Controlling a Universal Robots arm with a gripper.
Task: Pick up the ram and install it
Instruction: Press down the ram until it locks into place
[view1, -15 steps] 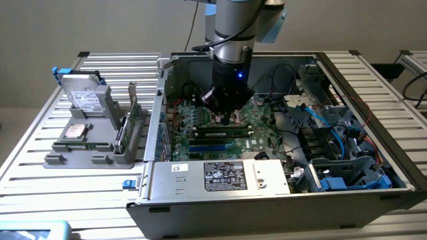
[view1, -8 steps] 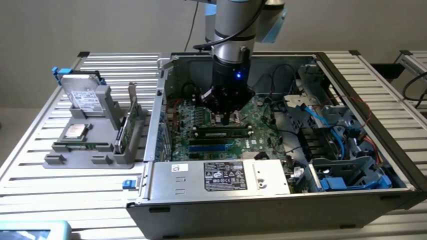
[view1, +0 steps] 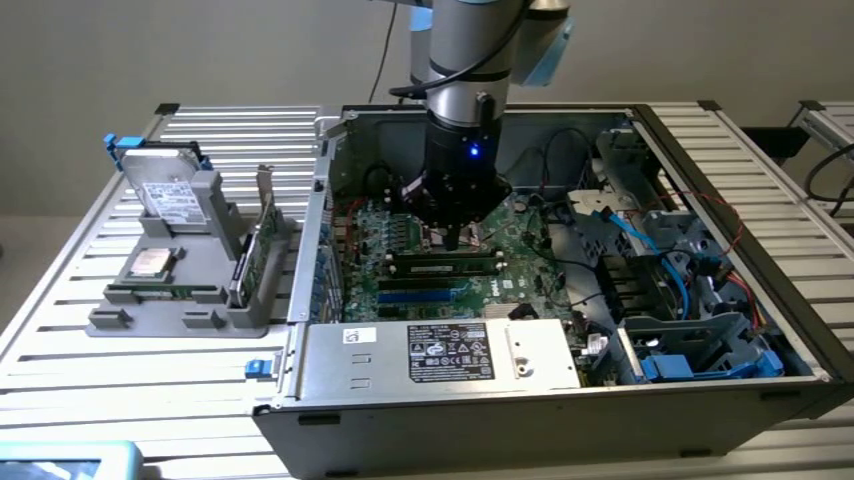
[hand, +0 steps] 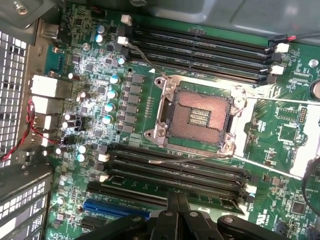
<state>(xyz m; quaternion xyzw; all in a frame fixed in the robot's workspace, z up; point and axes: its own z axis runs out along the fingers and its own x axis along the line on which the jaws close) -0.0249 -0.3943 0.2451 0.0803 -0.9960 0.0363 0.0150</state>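
While fingers pinch shut, gripper (view1: 451, 243) above seated ram (view1: 447, 266) (label unreadable)

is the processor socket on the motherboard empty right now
Yes, the open CPU socket on the motherboard shows bare contact pins inside its metal frame, with no chip seated in it.

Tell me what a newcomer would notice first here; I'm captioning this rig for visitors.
The black gripper, fingers shut, reaches down into the open computer case, right over the ram lying in a slot on the green motherboard. The wrist view shows the empty processor socket between banks of black slots. A grey parts holder sits on the exterior view's left.
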